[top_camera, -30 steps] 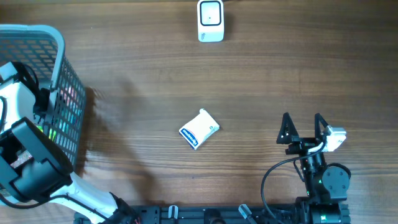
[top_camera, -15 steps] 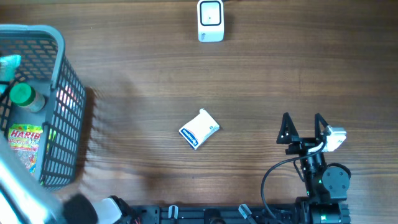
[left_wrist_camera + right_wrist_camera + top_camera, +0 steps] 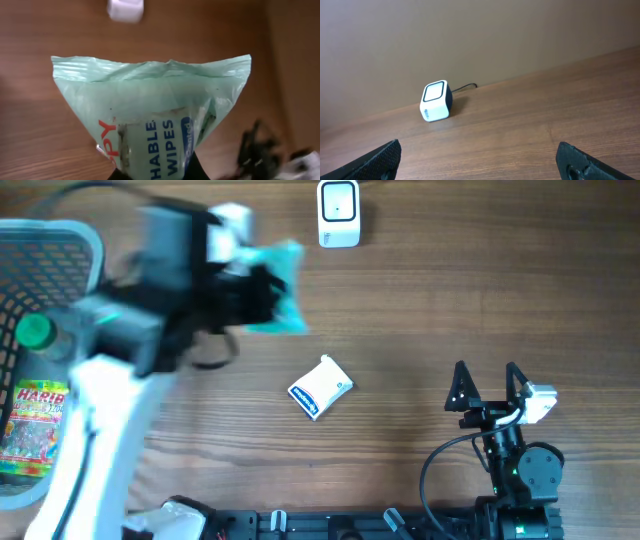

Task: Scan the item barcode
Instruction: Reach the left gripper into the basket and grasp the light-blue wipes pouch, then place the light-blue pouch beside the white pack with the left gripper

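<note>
The right gripper (image 3: 486,372) is found nearest the robot's base, well above the wooden table (image 3: 450,290). Its two black fingers are spread wide apart, and nothing is held between them. In the right wrist view, bare wood, the white scanner and the wall are seen between the fingertips.

A little further out, near the middle of the table, a small white packet (image 3: 321,388) with a blue label is laid flat on the wood. It is turned at a slant and is not touched by either arm.

At the left side, a grey basket (image 3: 40,226) is stood on the table. A bottle with a green cap (image 3: 35,332) and a bag of sweets (image 3: 35,420) with red letters are seen inside it. Part of the basket is hidden by the white left arm, which is stretched across it.

Further out again, the left gripper (image 3: 256,292) is held up above the table, and it looks blurry from above. It is shut tight on the green pack of wipes (image 3: 150,100). The pack is pinched around its middle, and its crimped far edge is pointed away. The word "WIPES" can be read in blue on it. The pack is lifted clear of the wood, between the basket and the scanner.

Furthest away, the white scanner (image 3: 339,213) is stood by the back edge of the table, with a dark cord behind it. The pack is held near it, a bit to its left, but the two are not touching.
</note>
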`<act>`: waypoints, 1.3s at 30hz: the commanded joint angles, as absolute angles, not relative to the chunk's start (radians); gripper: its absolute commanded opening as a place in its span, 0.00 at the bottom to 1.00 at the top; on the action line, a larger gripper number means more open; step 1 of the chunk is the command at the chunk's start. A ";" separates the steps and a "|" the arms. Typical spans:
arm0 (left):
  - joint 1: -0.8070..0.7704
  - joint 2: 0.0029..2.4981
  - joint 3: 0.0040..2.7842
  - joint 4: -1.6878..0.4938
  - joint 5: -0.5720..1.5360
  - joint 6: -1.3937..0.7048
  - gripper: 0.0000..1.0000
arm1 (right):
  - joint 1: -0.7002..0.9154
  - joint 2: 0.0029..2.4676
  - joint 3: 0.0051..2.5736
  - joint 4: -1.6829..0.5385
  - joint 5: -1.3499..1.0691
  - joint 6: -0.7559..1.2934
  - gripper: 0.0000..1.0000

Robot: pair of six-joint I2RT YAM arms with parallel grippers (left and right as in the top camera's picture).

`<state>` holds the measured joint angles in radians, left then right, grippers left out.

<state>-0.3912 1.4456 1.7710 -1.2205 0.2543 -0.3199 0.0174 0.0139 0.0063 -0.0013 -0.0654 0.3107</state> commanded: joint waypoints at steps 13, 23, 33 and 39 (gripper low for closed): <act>-0.802 2.087 1.654 -0.892 0.174 0.180 0.09 | 0.021 0.009 0.005 0.001 -0.052 0.317 1.00; -0.795 1.978 1.819 -0.973 -0.013 0.175 1.00 | 0.021 0.009 0.005 0.001 -0.052 0.318 1.00; -0.577 1.576 2.003 -1.005 -0.263 -0.080 1.00 | 0.021 0.009 0.005 0.001 -0.052 0.318 1.00; -0.237 1.419 2.003 -1.098 -0.263 -0.304 1.00 | 0.021 0.009 0.005 0.001 -0.052 0.318 1.00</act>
<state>-0.3553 1.4734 2.0010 -1.0653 -0.2451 -0.1867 0.0174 0.0139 0.0063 -0.0010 -0.0658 0.3107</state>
